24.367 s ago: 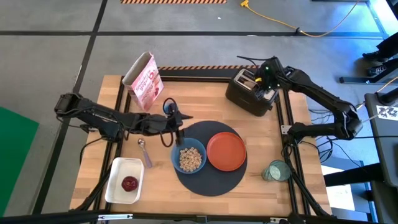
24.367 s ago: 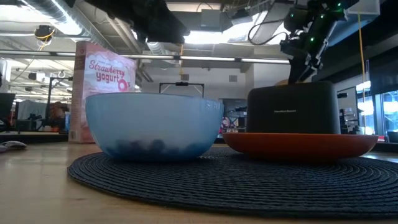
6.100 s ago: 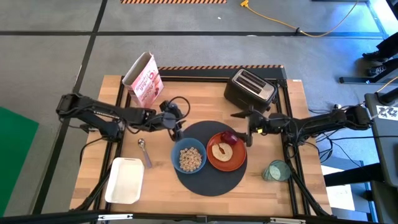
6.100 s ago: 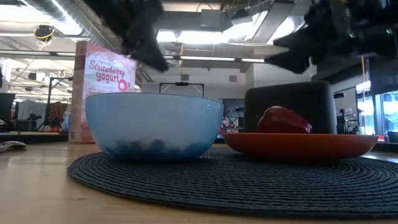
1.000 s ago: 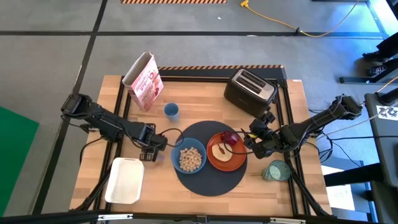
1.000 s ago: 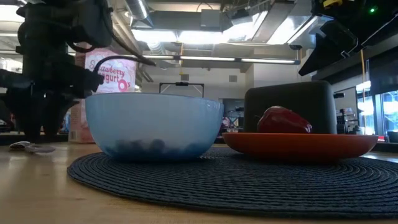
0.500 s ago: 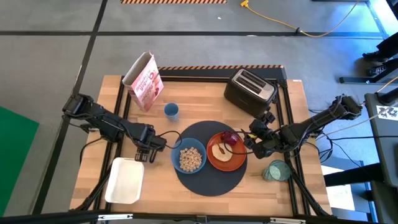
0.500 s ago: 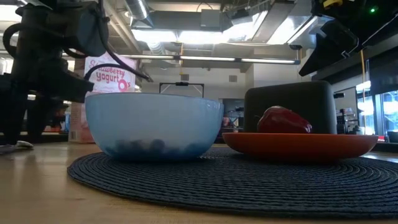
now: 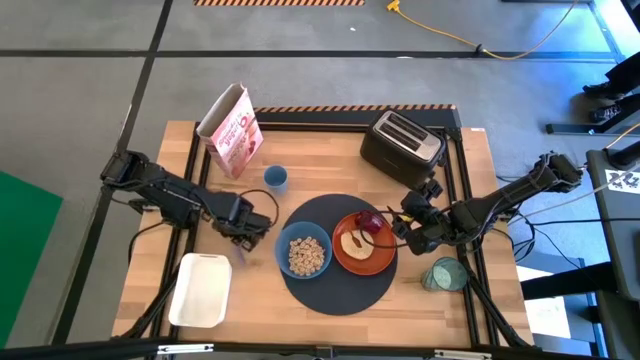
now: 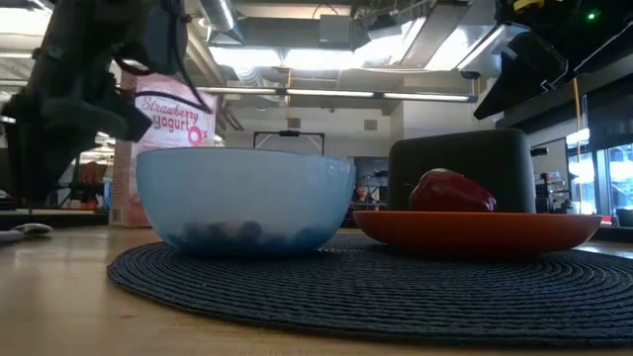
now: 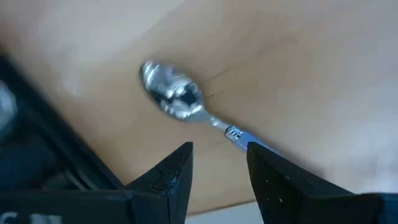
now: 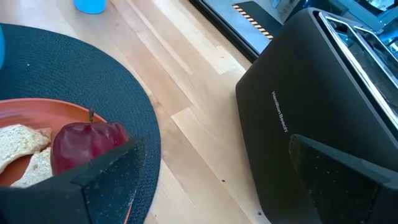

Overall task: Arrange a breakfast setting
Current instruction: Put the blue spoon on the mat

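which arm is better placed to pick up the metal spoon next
The left. Its gripper is right over the shiny metal spoon, open fingers on either side of the handle, on the bare wooden table. The right gripper is across the table, beside the round orange plate.

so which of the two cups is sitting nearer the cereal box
The small blue cup, just beside the cereal box. The pale green cup sits at the table's opposite corner, by the right claw.

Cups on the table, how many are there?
2. A small blue cup stands on the bare wood between the pink cereal box and the large dark round mat; a pale green cup sits near the table's right edge.
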`<state>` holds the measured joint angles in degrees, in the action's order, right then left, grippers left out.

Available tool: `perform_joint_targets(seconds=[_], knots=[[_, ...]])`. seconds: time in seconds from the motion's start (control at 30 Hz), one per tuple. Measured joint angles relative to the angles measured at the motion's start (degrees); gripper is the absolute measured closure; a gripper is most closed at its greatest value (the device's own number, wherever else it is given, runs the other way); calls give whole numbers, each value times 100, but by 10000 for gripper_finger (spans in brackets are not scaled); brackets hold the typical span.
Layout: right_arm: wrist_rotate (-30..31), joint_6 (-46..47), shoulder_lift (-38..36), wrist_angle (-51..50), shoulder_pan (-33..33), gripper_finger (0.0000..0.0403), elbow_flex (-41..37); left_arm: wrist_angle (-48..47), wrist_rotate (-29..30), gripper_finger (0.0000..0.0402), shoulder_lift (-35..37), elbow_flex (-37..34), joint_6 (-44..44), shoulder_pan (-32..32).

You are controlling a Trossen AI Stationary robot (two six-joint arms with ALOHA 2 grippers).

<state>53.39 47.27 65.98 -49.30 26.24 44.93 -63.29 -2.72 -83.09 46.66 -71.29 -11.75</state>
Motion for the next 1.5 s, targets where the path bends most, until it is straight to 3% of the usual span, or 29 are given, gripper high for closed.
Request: perform_joint_targets(seconds=[0.07, 0.27, 0.63, 0.77, 1.07, 1.2, 1.33, 1.5], knots=[[0, 0, 0, 22, 0, 20, 0, 138, -46, 255, -7, -106, -642, -51], [13, -26, 0, 24, 0, 20, 0, 774, -59, 255, -15, -584, -1350, -116], [-26, -105, 0, 25, 0, 20, 0, 1390, -74, 256, 39, -1208, -1569, -85], [-4, -105, 0, 26, 0, 20, 0, 1453, -8, 280, 37, -1226, -1520, -85], [-31, -107, 0, 28, 0, 20, 0, 1620, 177, 388, 28, -1231, -1505, -92], [-33, -107, 0, 28, 0, 20, 0, 1521, 422, 393, 24, -1115, -1503, -100], [-49, -108, 0, 28, -1, 20, 0, 1415, 1331, 389, 117, -878, -1330, -50], [-159, -110, -15, 42, 0, 20, 4, 1228, 1293, 394, 491, -422, -1041, -69]])
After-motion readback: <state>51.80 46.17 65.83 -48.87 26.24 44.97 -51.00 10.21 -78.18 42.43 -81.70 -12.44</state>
